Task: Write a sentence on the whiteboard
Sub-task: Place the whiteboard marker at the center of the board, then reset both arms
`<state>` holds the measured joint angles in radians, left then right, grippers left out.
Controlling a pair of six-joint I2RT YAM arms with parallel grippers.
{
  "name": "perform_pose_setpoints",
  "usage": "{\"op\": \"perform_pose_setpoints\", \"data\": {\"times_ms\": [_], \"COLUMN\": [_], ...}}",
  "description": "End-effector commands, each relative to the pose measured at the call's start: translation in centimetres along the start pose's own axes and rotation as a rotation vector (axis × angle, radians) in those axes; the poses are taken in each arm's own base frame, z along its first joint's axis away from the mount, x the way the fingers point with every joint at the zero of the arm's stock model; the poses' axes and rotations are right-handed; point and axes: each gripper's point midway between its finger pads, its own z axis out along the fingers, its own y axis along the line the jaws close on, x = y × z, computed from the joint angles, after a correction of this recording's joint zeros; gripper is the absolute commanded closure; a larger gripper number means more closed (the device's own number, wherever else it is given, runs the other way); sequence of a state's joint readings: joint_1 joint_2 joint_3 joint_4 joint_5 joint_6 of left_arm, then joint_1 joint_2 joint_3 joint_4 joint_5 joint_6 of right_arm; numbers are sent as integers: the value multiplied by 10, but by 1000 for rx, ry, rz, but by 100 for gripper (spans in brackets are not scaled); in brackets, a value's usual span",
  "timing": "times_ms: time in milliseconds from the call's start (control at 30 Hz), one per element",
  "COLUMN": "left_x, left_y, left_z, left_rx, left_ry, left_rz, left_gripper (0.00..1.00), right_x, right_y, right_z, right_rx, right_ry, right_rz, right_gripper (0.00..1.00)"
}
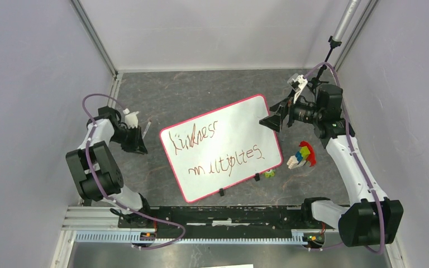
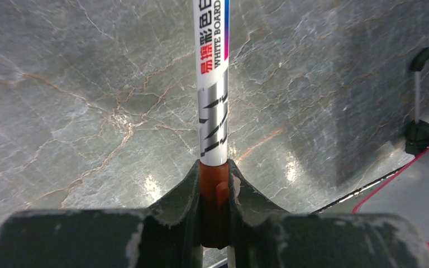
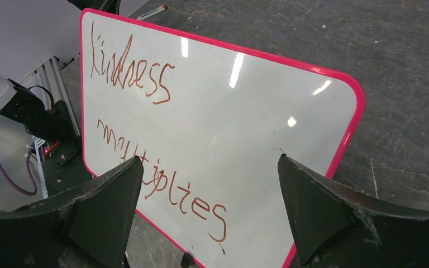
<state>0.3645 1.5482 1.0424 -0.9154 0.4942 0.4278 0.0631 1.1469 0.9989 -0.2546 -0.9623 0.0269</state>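
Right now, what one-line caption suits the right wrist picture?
Open black right gripper facing the glossy pink-edged whiteboard bearing a reddish-brown handwritten sentence.

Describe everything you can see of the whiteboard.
The whiteboard is a glossy white rectangle with rounded corners and a thin pink-red rim, propped up and skewed on the grey marbled table. Two small black clips sit on its near long edge. Reddish-brown handwriting in two lines reads roughly "kindness multiplies". The open right claw hovers by its far right corner; contact cannot be judged.
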Motion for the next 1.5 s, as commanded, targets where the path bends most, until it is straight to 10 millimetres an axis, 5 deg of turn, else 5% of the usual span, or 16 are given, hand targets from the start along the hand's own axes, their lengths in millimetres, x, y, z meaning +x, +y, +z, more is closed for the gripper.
{"op": "perform_pose_setpoints", "data": {"times_ms": [0, 433, 900, 1167, 1367, 1467], "left_x": [5, 28, 30, 4, -28, -48], "left_y": [14, 18, 14, 1, -10, -14], "left_z": [17, 36, 37, 14, -13, -30], "left_rx": [-20, -31, -38, -33, -27, -38], "left_ry": [7, 75, 85, 25, -35, -78], "left_rz": [64, 74, 83, 108, 141, 162], "left_gripper": [89, 72, 62, 54, 33, 12], "right_x": [-1, 3, 4, 1, -14, -24], "right_y": [-2, -3, -1, -2, -18, -39], "right_z": [-3, -1, -2, -3, -13, -29], "right_rx": [20, 13, 5, 12, 86, 173], "right_ry": [-11, -5, -3, -2, 6, -8], "right_rz": [-31, -23, -19, -62, -111, -139], "right_gripper": [5, 4, 4, 4, 2, 2]}}
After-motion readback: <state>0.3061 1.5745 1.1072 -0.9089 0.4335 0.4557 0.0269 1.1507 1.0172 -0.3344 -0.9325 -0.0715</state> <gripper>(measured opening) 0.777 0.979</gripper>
